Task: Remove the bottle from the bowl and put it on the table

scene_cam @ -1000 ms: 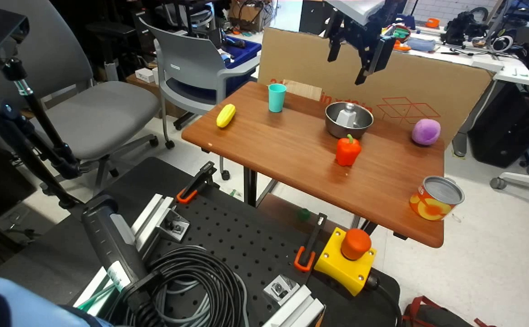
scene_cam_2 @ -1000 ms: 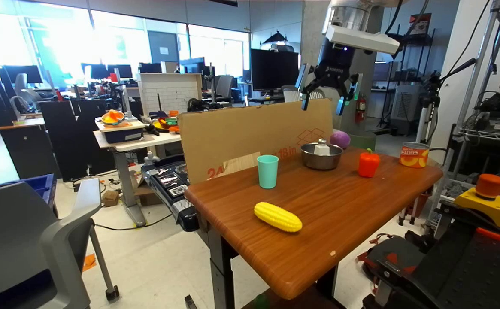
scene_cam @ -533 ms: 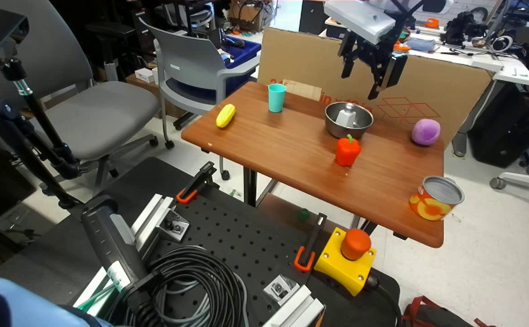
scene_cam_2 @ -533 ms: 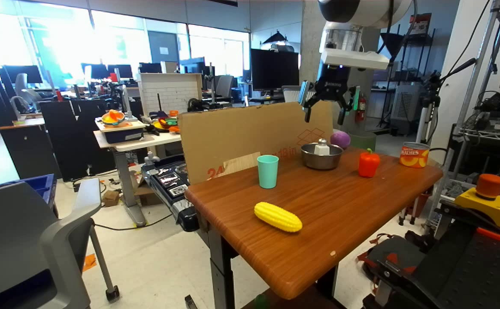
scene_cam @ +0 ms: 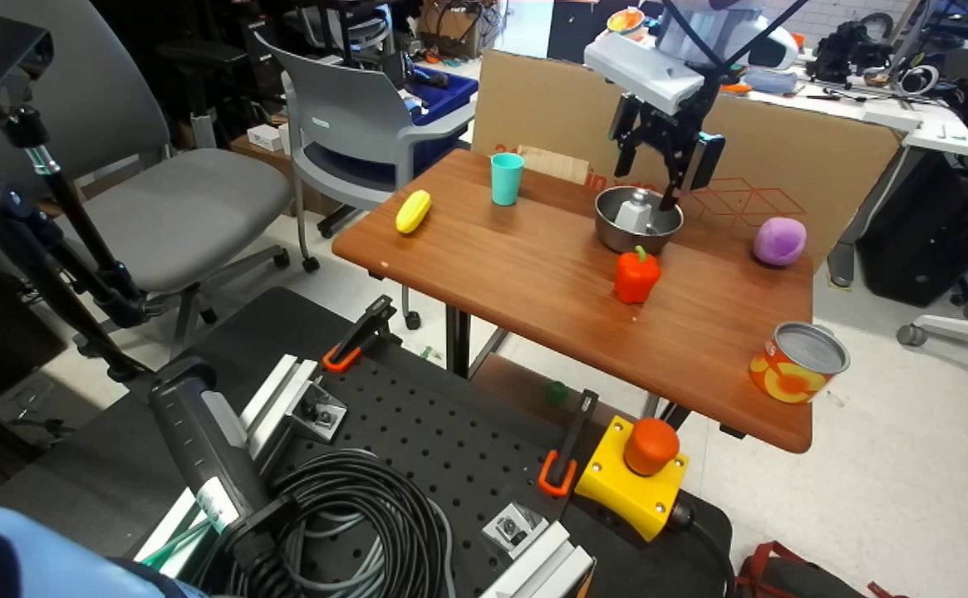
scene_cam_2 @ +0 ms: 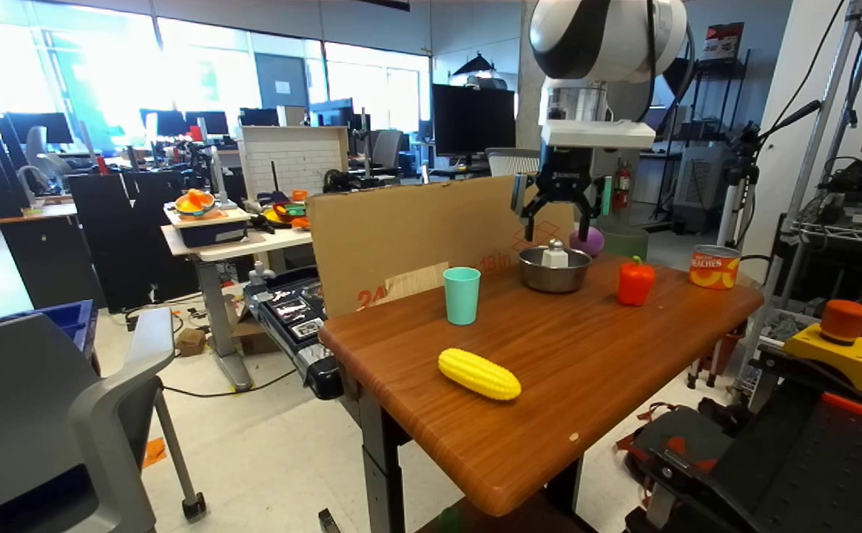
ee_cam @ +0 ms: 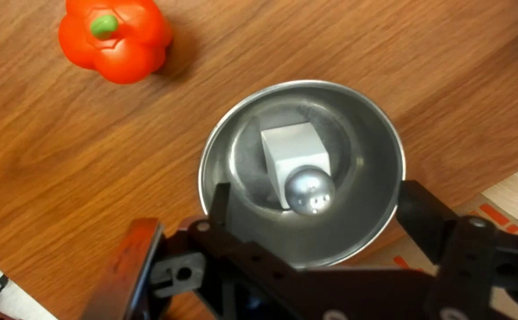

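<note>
The bottle is a white square body with a round silver cap. It stands inside the metal bowl in both exterior views, bottle and bowl. The bowl sits on the brown table near the cardboard. In the wrist view the bottle is inside the bowl, its cap towards my fingers. My gripper is open and empty just above the bowl. In the wrist view my gripper has its fingers apart, on either side of the cap, and does not touch the bottle.
A red pepper stands close in front of the bowl. A purple ball, a peach can, a teal cup and a yellow corn are on the table. A cardboard sheet stands along the back edge.
My open gripper has come down from high above the table to just over the bowl and bottle, and has turned more upright. The objects on the table have not moved.
</note>
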You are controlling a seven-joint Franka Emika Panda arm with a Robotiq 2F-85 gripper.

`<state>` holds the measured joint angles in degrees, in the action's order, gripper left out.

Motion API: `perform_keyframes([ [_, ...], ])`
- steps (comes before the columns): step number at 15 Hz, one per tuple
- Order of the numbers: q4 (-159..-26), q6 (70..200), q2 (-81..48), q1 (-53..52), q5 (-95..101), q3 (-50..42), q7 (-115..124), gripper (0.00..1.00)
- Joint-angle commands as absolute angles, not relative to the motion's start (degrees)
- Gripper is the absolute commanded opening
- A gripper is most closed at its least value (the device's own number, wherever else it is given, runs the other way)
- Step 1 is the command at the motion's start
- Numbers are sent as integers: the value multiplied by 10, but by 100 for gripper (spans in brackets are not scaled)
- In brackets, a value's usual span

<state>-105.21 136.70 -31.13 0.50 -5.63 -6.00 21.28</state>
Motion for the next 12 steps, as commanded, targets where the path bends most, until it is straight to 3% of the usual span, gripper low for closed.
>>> perform_keyframes([
  [1,-1025,1346,-329,-9,-37,-71,232,67],
  [9,-1028,1344,-301,-16,-30,-76,239,7],
  [10,-1034,1342,-289,-15,-32,-75,239,2],
  [12,-1050,1338,-261,-14,-36,-70,234,6],
])
